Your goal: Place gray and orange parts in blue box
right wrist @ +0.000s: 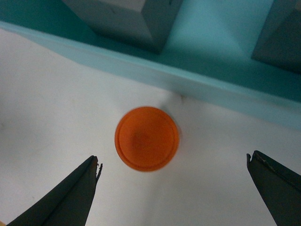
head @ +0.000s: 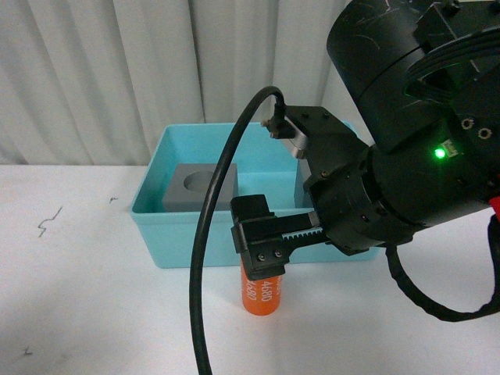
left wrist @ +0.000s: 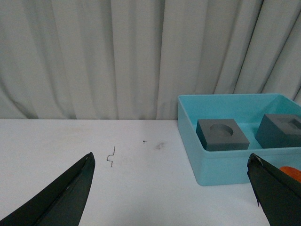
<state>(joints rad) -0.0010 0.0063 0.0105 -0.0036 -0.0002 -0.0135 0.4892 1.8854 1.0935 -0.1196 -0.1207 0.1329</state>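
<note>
**Mara:** Where is the orange cylinder (head: 262, 293)?

**Jon:** It stands upright on the white desk (head: 78, 273), outside the blue box (head: 187, 238) and just beside its front wall. The "4680" print shows on its side.

**Mara:** And the right pincer (right wrist: 173, 193)?

**Jon:** It is released, with its jaws spread wide. The right wrist view looks straight down on the cylinder's round top, with one finger out to each side and neither touching it. In the front view the pincer hangs right over the cylinder, hiding its upper end.

**Mara:** The gray cubes?

**Jon:** Both are inside the box. The cube with the round recess (left wrist: 222, 134) sits toward the box's left end, and the cube with the square recess (left wrist: 282, 130) is apart from it, further right.

**Mara:** The left pincer (left wrist: 169, 197)?

**Jon:** It is also released, with nothing between its fingers. It is held back out of the front view, pointing nearly level across the desk, with a few small dark marks (left wrist: 111, 157) well ahead of it.

**Mara:** Anything else?

**Jon:** A black cable (head: 201, 258) curves down in front of the box, and a pale curtain (head: 94, 70) hangs behind.
</note>
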